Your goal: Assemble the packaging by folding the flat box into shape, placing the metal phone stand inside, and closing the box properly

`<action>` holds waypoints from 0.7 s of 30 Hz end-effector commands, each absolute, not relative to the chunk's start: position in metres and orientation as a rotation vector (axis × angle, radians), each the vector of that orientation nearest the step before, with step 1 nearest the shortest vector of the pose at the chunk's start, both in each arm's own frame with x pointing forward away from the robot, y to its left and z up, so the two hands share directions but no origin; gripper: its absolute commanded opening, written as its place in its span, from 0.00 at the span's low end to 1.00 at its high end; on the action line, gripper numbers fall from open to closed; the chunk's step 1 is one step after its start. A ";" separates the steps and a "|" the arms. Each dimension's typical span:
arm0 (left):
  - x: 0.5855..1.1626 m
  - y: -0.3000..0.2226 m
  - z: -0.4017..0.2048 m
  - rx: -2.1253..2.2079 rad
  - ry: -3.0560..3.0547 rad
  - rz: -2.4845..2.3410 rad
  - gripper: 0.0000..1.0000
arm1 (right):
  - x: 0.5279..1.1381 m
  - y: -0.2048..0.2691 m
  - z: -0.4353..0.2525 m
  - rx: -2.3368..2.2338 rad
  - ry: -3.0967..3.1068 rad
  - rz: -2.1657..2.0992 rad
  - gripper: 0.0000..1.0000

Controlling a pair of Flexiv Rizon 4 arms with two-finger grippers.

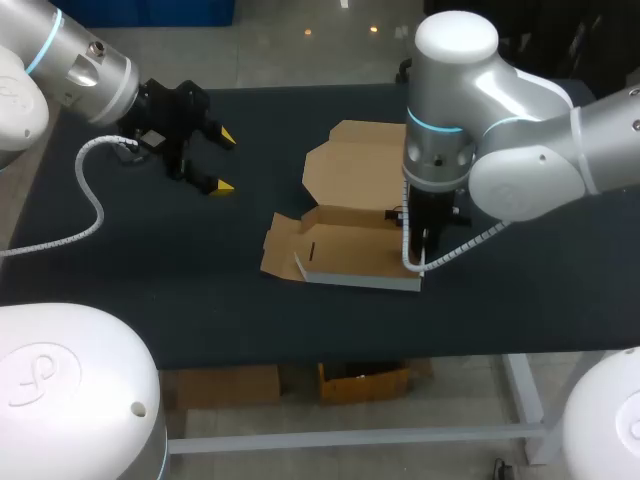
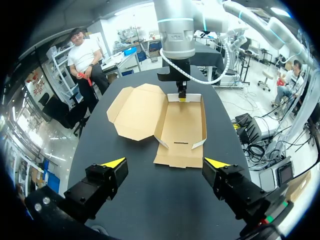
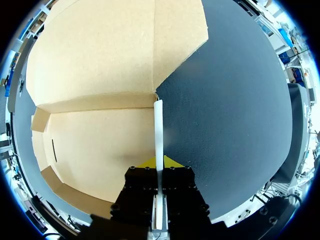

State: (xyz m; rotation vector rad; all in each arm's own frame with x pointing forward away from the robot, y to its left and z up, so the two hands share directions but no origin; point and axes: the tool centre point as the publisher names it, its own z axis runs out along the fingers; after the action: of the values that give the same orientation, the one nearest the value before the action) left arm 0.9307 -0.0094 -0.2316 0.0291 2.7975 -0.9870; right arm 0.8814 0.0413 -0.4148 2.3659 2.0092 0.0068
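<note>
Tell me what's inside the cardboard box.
Only a bare floor with a slit shows inside the cardboard box; nothing lies on it. The right claw grips one side wall; its arm hides that end in the head view.

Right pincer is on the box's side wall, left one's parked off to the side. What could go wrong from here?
1. The right pincer pinches only the thin side wall, so the cardboard may crease or slip out of the grip.
2. Nothing else holds the box. The left pincer is open and well clear of it, so a fold could drag or tip the whole box rather than bend it.
</note>
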 end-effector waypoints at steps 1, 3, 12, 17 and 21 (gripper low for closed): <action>0.932 -0.009 -0.231 0.030 2.802 -0.985 1.00 | 0.882 0.035 -0.414 2.344 2.025 0.037 0.00; 0.932 -0.009 -0.231 0.030 2.802 -0.985 1.00 | 0.883 0.033 -0.414 2.334 2.029 0.038 0.00; 0.932 -0.009 -0.231 0.030 2.802 -0.985 1.00 | 0.889 0.027 -0.415 2.283 2.110 0.048 0.00; 0.932 -0.009 -0.231 0.030 2.802 -0.985 1.00 | 0.892 0.026 -0.416 2.256 2.145 -0.002 0.00; 0.932 -0.009 -0.231 0.030 2.802 -0.985 1.00 | 0.894 0.025 -0.416 2.229 2.164 -0.032 0.00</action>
State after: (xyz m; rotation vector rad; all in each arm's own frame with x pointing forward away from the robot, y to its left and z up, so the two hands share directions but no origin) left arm 0.9307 -0.0095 -0.2316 0.0292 2.7975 -0.9870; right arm 0.8893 0.0213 -0.4180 2.2304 2.1575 0.0065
